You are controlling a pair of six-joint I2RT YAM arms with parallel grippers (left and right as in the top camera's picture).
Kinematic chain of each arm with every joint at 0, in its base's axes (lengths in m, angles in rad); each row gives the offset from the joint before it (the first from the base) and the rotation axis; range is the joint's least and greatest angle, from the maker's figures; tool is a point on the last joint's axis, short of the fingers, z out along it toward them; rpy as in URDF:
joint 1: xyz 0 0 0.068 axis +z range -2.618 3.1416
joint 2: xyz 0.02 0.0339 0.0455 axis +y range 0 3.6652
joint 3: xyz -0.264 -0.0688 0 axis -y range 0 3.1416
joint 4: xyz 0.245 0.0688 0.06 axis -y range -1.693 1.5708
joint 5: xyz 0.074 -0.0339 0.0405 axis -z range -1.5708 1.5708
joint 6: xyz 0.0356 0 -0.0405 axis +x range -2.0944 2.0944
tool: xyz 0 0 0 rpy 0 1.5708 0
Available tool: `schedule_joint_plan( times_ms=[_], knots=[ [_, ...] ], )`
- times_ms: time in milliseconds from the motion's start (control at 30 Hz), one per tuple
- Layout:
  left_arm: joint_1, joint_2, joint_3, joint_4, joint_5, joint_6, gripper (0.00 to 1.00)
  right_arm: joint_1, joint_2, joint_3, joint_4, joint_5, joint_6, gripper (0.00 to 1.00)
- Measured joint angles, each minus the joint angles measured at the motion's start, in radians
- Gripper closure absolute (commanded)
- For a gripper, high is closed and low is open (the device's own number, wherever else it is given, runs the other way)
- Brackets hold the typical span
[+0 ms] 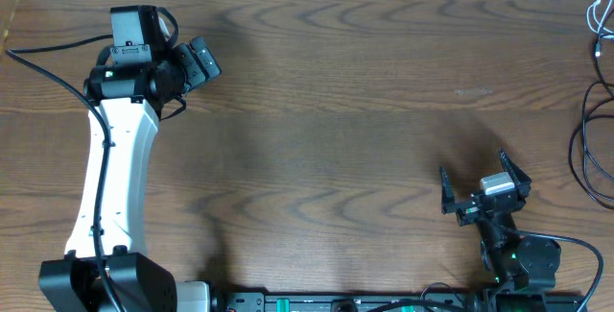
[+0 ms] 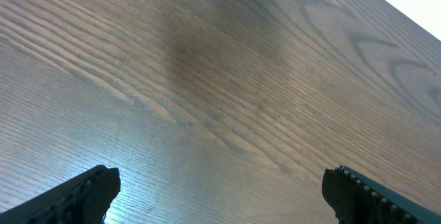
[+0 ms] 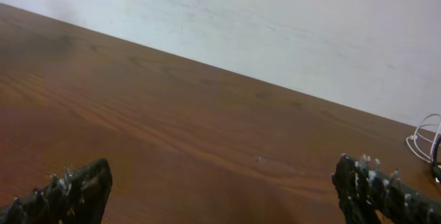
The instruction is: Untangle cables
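The wooden table [image 1: 336,110] fills the overhead view. The white left arm [image 1: 120,168] runs from the lower left corner up to the upper left, and the smaller dark right arm [image 1: 523,254] sits at the lower right. The cables lie at the frame's right edge, well apart from both arms: black loops [image 1: 587,149] at mid-right and a thin white cable [image 1: 602,12] in the upper right corner.

Only the overhead view shows the black loops in full. The right wrist view catches the white cable and a bit of black cable at its right edge, below a pale wall [image 3: 275,24]. The left wrist view shows bare wood.

The left gripper [image 1: 200,60] is compact from above, but its wrist view shows its fingers spread wide. The right gripper [image 1: 472,164] is also spread wide and holds nothing.
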Motion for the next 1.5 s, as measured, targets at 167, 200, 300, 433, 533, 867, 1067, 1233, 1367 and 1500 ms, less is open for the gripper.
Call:
schedule_joint_plan(
  times_ms=[167, 200, 300, 433, 533, 867, 1067, 1233, 1367, 1500],
  knots=[
    [0.0, 0.0, 0.0, 0.0, 0.0, 0.0, 0.0, 0.0, 0.0, 0.0, 0.0, 0.0, 0.0, 0.01],
    [0.0, 0.0, 0.0, 0.0, 0.0, 0.0, 0.0, 0.0, 0.0, 0.0, 0.0, 0.0, 0.0, 0.01],
    [0.0, 0.0, 0.0, 0.0, 0.0, 0.0, 0.0, 0.0, 0.0, 0.0, 0.0, 0.0, 0.0, 0.01],
    [0.0, 0.0, 0.0, 0.001, 0.0, 0.0, 0.0, 0.0, 0.0, 0.0, 0.0, 0.0, 0.0, 0.01],
    [0.0, -0.022, -0.019, 0.043, 0.0, 0.005, 0.0, 0.0, 0.0, 0.0, 0.0, 0.0, 0.0, 0.01],
    [0.0, -0.439, -0.443, 0.496, 0.0, 0.094, 0.0, 0.0, 0.0, 0.0, -0.001, 0.004, 0.0, 0.01],
    [0.0, -0.708, -0.76, 0.697, -0.001, 0.143, 0.0, 0.0, 0.0, 0.0, -0.001, 0.005, 0.0, 0.01],
    [0.0, -0.918, -0.98, 0.84, -0.023, 0.169, 0.0, 0.0, 0.0, 0.0, -0.001, 0.008, 0.0, 0.01],
    [0.0, -1.076, -1.09, 0.854, -0.05, 0.181, 0.0, 0.0, 0.0, 0.0, -0.002, 0.008, 0.0, 0.01],
    [0.0, -1.2, -1.173, 0.854, -0.068, 0.193, 0.0, 0.0, 0.0, 0.0, -0.001, 0.008, 0.0, 0.01]
  ],
)
